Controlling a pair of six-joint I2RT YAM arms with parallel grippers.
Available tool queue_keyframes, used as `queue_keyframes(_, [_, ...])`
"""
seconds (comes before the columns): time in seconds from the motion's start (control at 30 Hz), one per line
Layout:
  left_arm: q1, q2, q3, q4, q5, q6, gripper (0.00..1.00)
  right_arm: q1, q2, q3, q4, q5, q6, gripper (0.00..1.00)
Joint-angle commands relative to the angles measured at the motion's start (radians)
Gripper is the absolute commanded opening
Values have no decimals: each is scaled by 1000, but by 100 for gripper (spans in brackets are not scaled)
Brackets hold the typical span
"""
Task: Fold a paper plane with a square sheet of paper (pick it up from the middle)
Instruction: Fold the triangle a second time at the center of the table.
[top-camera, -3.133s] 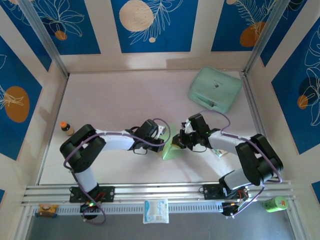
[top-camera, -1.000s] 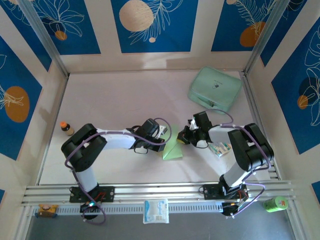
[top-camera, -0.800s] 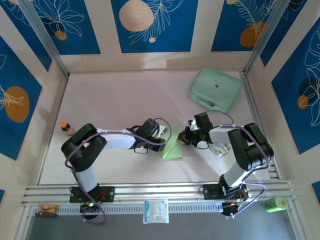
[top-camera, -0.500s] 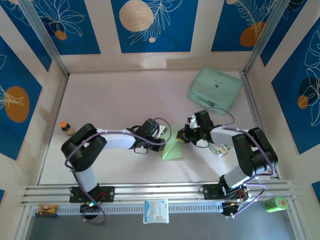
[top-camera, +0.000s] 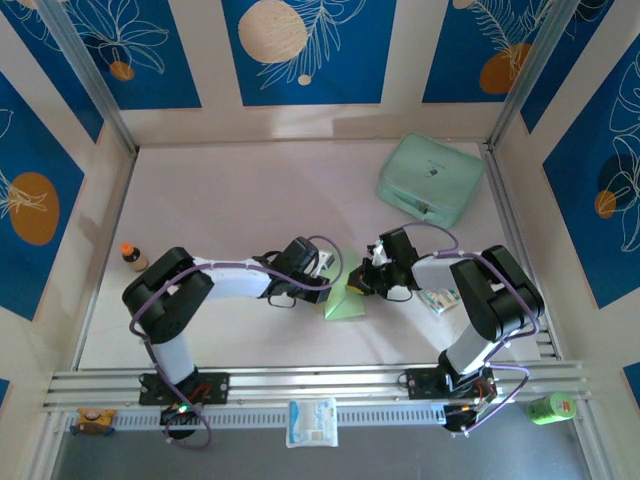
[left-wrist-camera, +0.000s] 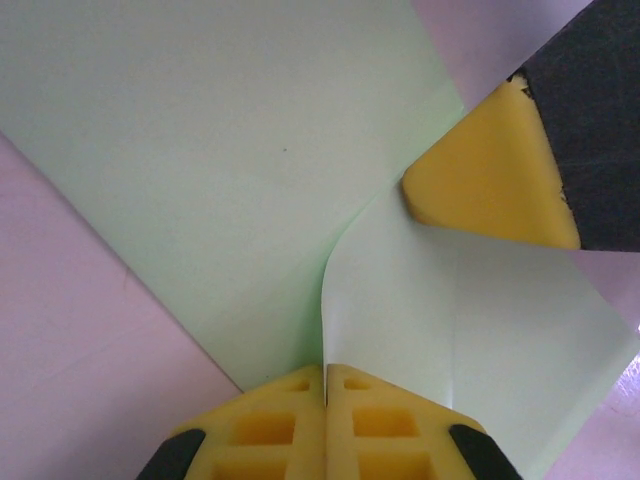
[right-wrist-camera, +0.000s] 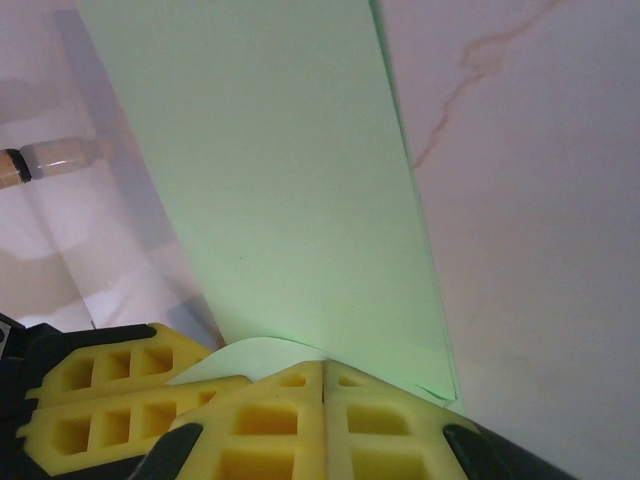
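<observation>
The light-green sheet of paper (top-camera: 346, 303) lies partly folded into a triangle on the table between the two arms. My left gripper (top-camera: 327, 274) is at its left corner, jaws shut, and the edge of a raised paler flap (left-wrist-camera: 420, 300) runs into the seam between the pads. My right gripper (top-camera: 362, 284) is shut at the middle of the sheet's right edge. In the left wrist view its yellow fingertip (left-wrist-camera: 480, 185) rests on the flap's upper end. In the right wrist view the sheet (right-wrist-camera: 290, 180) stretches away from the closed pads (right-wrist-camera: 290, 420).
A thick mint-green case (top-camera: 430, 178) sits at the back right. A white-and-blue packet (top-camera: 441, 298) lies under the right forearm. A small orange-capped bottle (top-camera: 131, 256) stands at the left edge. Another packet (top-camera: 311, 421) and a green can (top-camera: 549, 407) are by the front rail.
The right gripper lifted slightly away toward the back, then came down and left onto the middle of the paper's right edge. The left gripper and the sheet stayed put.
</observation>
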Motion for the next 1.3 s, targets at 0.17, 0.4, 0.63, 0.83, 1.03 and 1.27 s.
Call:
queue_keyframes(0.17, [10, 9, -3, -38, 8, 19, 2, -17, -99, 22, -68, 4, -14, 3])
queue_keyframes(0.4, [10, 9, -6, -35, 11, 20, 2, -42, -40, -4, -65, 20, -34, 3])
queue_keyframes(0.63, [10, 10, -6, -35, 11, 18, 2, -47, -12, -30, -47, 40, -17, 3])
queue_keyframes(0.83, [10, 9, -4, -33, 10, 15, 2, -22, -100, 12, -80, 1, -18, 3])
queue_keyframes(1.03, [10, 6, -11, -29, 5, 13, 2, 41, -96, 31, -86, 6, 4, 3])
queue_keyframes(1.27, [10, 4, -13, -35, 3, 16, 2, 84, -57, -10, -13, 7, 49, 3])
